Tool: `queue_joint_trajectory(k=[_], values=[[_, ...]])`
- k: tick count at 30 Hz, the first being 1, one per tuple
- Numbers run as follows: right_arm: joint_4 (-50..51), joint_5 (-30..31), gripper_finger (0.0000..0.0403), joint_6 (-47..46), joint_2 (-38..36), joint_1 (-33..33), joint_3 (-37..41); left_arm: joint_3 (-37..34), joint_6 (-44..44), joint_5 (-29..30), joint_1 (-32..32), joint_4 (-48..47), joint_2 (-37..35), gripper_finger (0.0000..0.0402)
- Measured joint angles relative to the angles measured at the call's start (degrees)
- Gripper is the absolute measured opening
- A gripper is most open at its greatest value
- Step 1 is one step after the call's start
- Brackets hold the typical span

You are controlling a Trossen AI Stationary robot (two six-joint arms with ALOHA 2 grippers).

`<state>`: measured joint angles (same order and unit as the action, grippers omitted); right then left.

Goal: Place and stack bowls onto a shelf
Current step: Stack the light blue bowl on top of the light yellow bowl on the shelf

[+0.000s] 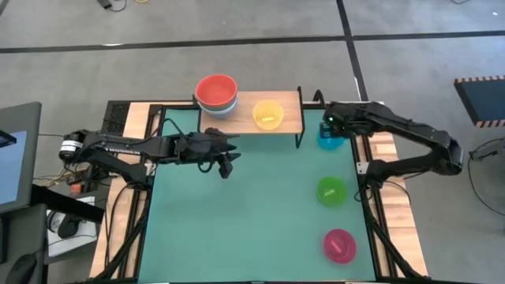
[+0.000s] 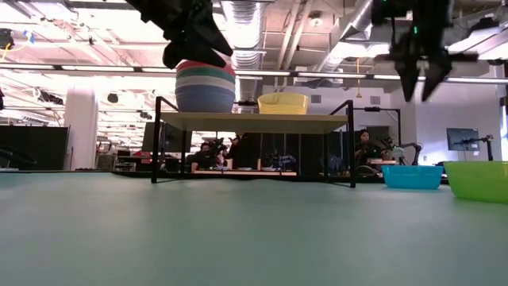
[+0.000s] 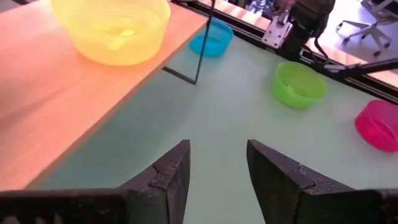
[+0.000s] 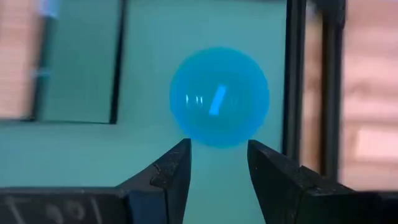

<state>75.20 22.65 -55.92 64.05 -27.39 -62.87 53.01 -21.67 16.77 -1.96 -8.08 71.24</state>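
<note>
- On shelf (image 1: 288, 117) at 12 o'clock: large-bowl stack (image 1: 217, 95), red on top, plus yellow bowl (image 1: 267, 114).
- Right side of tabletop (image 1: 245, 213): cyan bowl (image 1: 327, 139), green bowl (image 1: 331, 191), magenta bowl (image 1: 340, 245).
- Right tool (image 4: 217, 165) spread above cyan; left tool (image 3: 214, 171) spread, empty, near shelf front.

Grey floor (image 1: 260, 20) with dark lines; ceiling ducts (image 2: 262, 24); possibly seated people (image 2: 214, 151).

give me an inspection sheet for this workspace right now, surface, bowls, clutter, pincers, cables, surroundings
Surface: green mat, flat.
Job's things: shelf holds a stack topped by the red bowl and, beside it, the yellow bowl. Cyan bowl, green bowl and magenta bowl sit on the mat.
Clutter: nothing seen.
Pincers: left pincer open, empty, in front of the shelf. Right pincer open above the cyan bowl.
Cables: loose cables left of the table.
Surroundings: people behind the shelf.
</note>
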Motion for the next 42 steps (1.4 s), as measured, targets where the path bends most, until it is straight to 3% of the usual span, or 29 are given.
queue_joint_trajectory(k=[9,19,26,30,32,37,42], values=[[-9.1,-6.1,0.0166,-2.8,0.2,-14.0,16.7,0.0,-3.0,-1.0,1.3,-0.4,0.0,0.0141],[-22.6,-10.6,0.0134,1.6,5.6,-23.2,24.1,0.0,-6.0,0.4,2.0,-2.8,0.0,0.0141],[-28.8,-11.1,0.0103,7.5,10.8,-26.2,24.1,0.0,-8.9,0.7,2.0,-4.5,0.0,0.0141],[-31.1,-12.1,0.0053,11.2,11.0,-26.3,24.1,0.0,-10.2,2.6,2.5,-5.0,0.0,0.0141],[-32.2,-12.0,0.0024,12.2,10.1,-26.3,24.0,0.0,-10.4,3.5,2.8,-5.0,0.0,0.0141],[-32.3,-12.1,0.0022,12.6,6.0,-27.0,23.2,0.0,-10.4,3.7,2.8,-5.0,0.0,0.0141],[-31.7,-10.6,0.0022,11.4,-1.2,-27.1,17.6,0.0,-10.4,3.9,2.8,-5.0,0.0,0.0141]])
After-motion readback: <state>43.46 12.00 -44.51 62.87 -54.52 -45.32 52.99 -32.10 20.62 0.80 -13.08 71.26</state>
